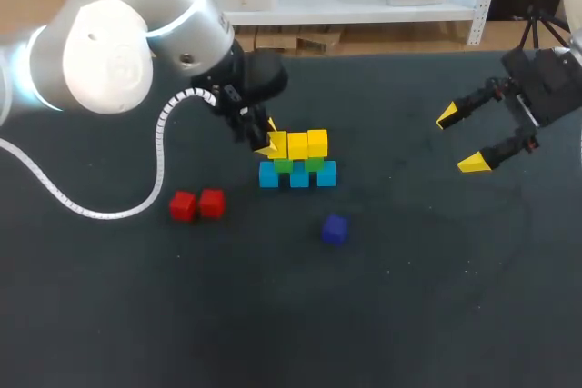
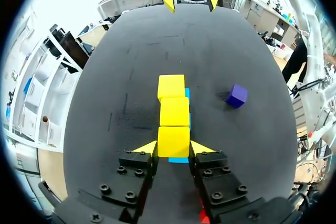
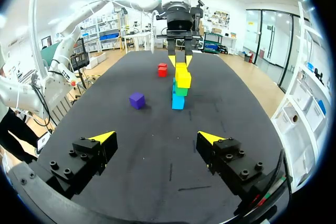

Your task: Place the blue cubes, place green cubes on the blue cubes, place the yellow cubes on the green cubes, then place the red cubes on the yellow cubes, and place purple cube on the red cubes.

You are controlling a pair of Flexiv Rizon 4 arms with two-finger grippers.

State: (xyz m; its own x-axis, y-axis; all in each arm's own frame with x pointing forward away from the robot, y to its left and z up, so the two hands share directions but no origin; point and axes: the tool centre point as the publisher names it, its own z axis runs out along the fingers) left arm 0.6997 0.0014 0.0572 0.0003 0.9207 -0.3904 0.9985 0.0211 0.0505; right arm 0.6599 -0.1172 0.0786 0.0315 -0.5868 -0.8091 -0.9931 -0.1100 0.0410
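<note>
Three light-blue cubes stand in a row on the dark table with green cubes on them. Three yellow cubes form the top row. My left gripper is shut on the yellow cube at the left end of that row, one fingertip on each side. Two red cubes lie side by side to the left of the stack. A purple cube lies in front of it. My right gripper hangs open and empty far to the right, above the table.
The dark table stretches out in front of and to the right of the stack. The left arm's white coiled cable hangs over the table's left part, behind the red cubes.
</note>
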